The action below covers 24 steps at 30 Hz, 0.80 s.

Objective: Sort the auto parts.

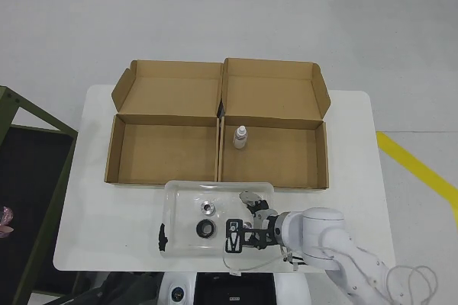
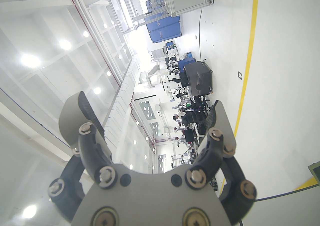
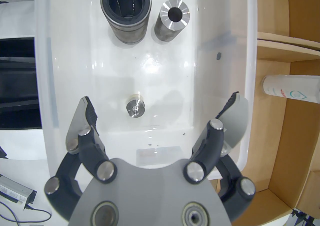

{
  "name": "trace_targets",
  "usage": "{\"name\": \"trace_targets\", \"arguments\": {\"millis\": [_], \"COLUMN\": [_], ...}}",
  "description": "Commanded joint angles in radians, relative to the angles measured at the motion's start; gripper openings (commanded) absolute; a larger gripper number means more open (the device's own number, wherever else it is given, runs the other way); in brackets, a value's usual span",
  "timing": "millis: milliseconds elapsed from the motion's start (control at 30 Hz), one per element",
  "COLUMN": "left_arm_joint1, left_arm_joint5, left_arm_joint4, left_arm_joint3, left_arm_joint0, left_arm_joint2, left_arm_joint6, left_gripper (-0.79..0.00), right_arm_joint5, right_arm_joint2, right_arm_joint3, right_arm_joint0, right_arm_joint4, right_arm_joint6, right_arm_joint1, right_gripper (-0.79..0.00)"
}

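Observation:
A white tray (image 1: 185, 192) near the table's front edge holds a black cylindrical bearing (image 3: 126, 16), a silver slotted sleeve (image 3: 172, 20) and a small silver fitting (image 3: 135, 107). My right gripper (image 3: 162, 106) hovers open over the tray's right part (image 1: 241, 216), and the small fitting lies between its spread fingers, touching neither. The bearing (image 1: 207, 228) and sleeve (image 1: 206, 207) stand farther along the tray. A white bottle (image 1: 241, 137) stands in the right cardboard box (image 1: 290, 164). My left gripper (image 2: 150, 101) is open, holds nothing and points away from the table into the room.
Two open cardboard boxes sit side by side behind the tray; the left box (image 1: 164, 156) holds nothing. The bottle (image 3: 291, 91) is just past the tray's rim (image 3: 251, 61). A dark green cart (image 1: 15, 191) stands left of the table.

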Motion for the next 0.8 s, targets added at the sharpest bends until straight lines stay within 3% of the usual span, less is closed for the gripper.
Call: {"name": "trace_targets", "arguments": {"millis": [0,233,367,433,500,700,767], "left_arm_joint1": [0.000,0.000,0.000,0.000,0.000,0.000,0.000], "left_arm_joint5": [0.000,0.000,0.000,0.000,0.000,0.000,0.000], "left_arm_joint4": [0.000,0.000,0.000,0.000,0.000,0.000,0.000], "left_arm_joint3": [0.000,0.000,0.000,0.000,0.000,0.000,0.000], "left_arm_joint0": [0.000,0.000,0.000,0.000,0.000,0.000,0.000], "left_arm_joint2": [0.000,0.000,0.000,0.000,0.000,0.000,0.000], "left_arm_joint6": [0.000,0.000,0.000,0.000,0.000,0.000,0.000], "left_gripper": [0.000,0.000,0.000,0.000,0.000,0.000,0.000], "right_arm_joint5": [0.004,0.030,0.027,0.028,0.029,0.022,0.021], "right_arm_joint2": [-0.014,-0.053,-0.066,-0.071,-0.077,-0.102,-0.109], "right_arm_joint3": [-0.005,0.006,0.024,0.035,0.048,0.078,0.084], "right_arm_joint0": [0.004,0.008,0.011,0.016,0.021,0.042,0.049], "right_arm_joint4": [-0.025,-0.072,-0.073,-0.069,-0.069,-0.066,-0.068], "right_arm_joint6": [0.015,0.046,0.055,0.052,0.054,0.056,0.057], "right_arm_joint1": [0.000,-0.002,-0.002,-0.002,-0.003,-0.007,-0.008], "right_gripper": [0.000,0.000,-0.071,-0.154,-0.357,-0.511,-0.606]}}
